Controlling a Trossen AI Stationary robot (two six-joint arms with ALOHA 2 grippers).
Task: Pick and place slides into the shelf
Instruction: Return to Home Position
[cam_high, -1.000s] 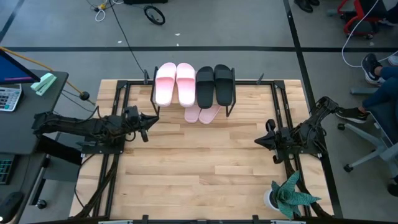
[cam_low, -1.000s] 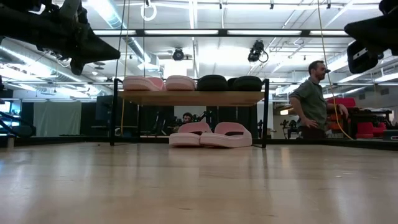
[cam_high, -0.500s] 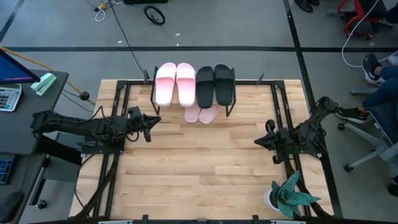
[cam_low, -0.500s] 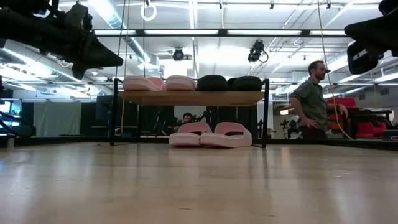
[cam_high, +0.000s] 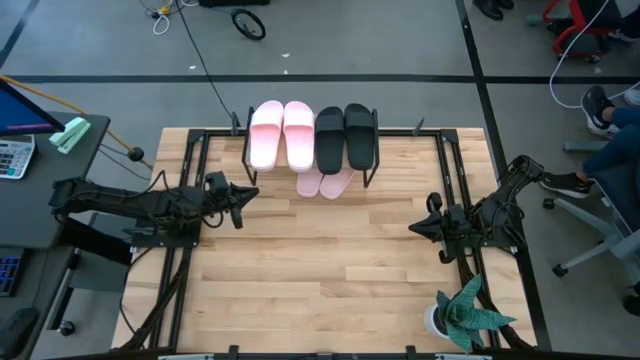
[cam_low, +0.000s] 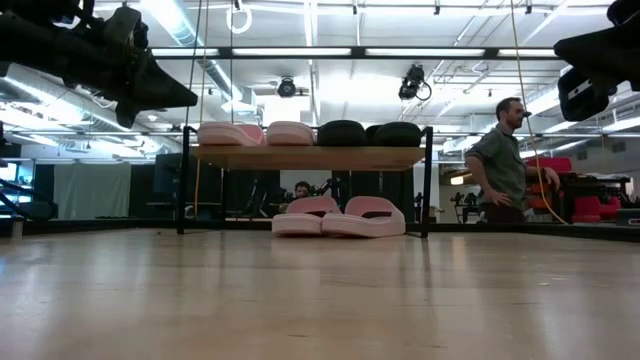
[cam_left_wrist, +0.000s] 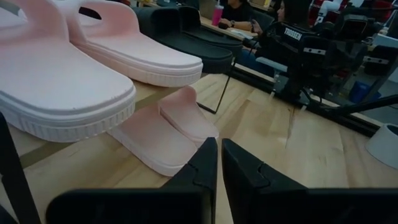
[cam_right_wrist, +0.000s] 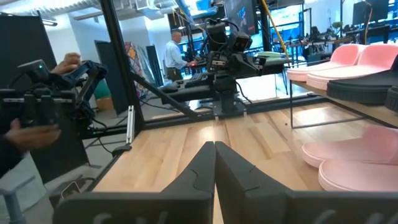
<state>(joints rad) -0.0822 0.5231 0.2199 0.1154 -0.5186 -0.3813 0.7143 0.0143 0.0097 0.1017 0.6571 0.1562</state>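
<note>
Four slides atop shelf (cam_low: 300, 156), upper centre: pink pair (cam_high: 283, 135), black pair (cam_high: 346, 137). Lower pink pair (cam_high: 325, 184) beneath, mostly hidden under board. Left gripper (cam_high: 245, 193), mid-left: fingers nearly touching, empty. Right gripper (cam_high: 414, 228), mid-right: fingers together, empty.

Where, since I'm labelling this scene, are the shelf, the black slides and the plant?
shelf (cam_low: 300, 157): low view, front edge of its top board.
black slides (cam_high: 360, 137): high view, middle of one slide.
plant (cam_high: 465, 315): high view, its leaves.

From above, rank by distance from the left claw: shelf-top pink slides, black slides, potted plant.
From the left claw:
1. Pink slides, left half of the shelf.
2. Black slides, shelf's right half.
3. Potted plant, lower right corner of the table.
</note>
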